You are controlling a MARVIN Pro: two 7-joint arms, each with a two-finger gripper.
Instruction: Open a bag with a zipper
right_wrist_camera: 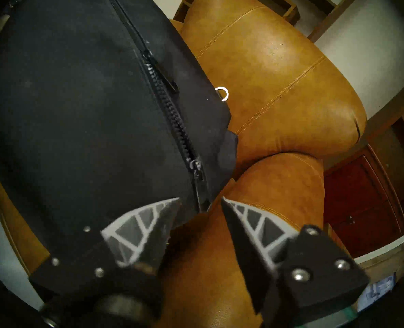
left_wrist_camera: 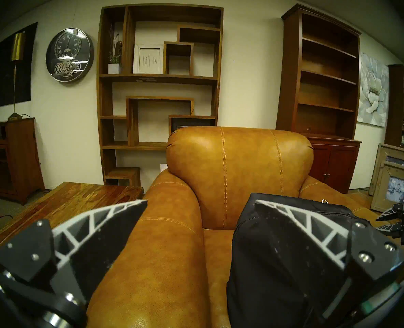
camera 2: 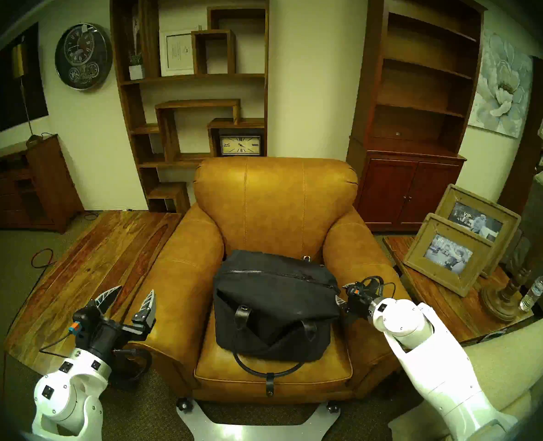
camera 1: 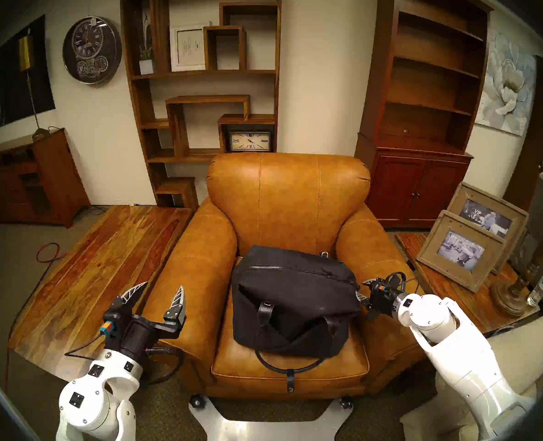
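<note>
Black bag on a tan armchair, both claws parted and empty.

The bag [camera 1: 295, 300] sits on the seat cushion of the leather armchair [camera 1: 287, 195], its loop handle [camera 1: 287, 365] spilling over the cushion's front edge. The zipper [camera 1: 299, 270] runs across the bag's top; in the right wrist view its teeth [right_wrist_camera: 172, 116] look meshed down to a slider [right_wrist_camera: 196, 165], from which a black pull tab [right_wrist_camera: 202, 192] hangs toward the claw. The right claw [camera 1: 364, 290] sits just beside the bag's right end, above the chair's armrest, fingers spread with nothing between them; the pull tab's end lies close to the gap, apparently not pinched. The left claw [camera 1: 163, 290] hovers over the other armrest, well clear of the bag, jaws wide apart and empty. A small metal ring [right_wrist_camera: 222, 94] shows at the bag's far edge.
</note>
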